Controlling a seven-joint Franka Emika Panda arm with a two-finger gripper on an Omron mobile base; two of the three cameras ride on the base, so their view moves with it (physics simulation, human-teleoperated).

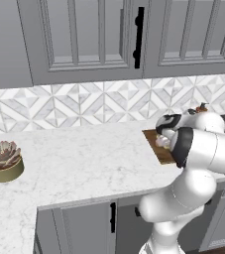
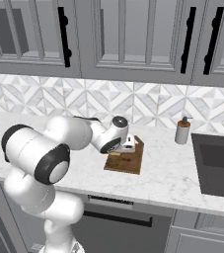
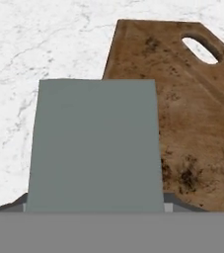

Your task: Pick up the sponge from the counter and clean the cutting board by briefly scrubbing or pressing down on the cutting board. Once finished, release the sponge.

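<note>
The sponge (image 3: 96, 146) looms large in the hand view, its grey-green top facing the camera and held between the fingers. A yellow sliver of the sponge (image 2: 114, 154) peeks out under the hand, at the left end of the cutting board (image 2: 130, 160). The dark brown board (image 3: 197, 113) has a handle hole at its far end and lies on the white marble counter (image 1: 84, 158). My gripper (image 2: 122, 148) hangs just over the board's left part, shut on the sponge. In the left base view the arm's elbow hides most of the board (image 1: 156, 151).
A soap dispenser (image 2: 183, 131) stands on the counter right of the board, with a dark sink (image 2: 217, 163) beyond it. A potted succulent (image 1: 4, 161) sits far left. Grey wall cabinets (image 2: 133, 39) hang above the tiled backsplash.
</note>
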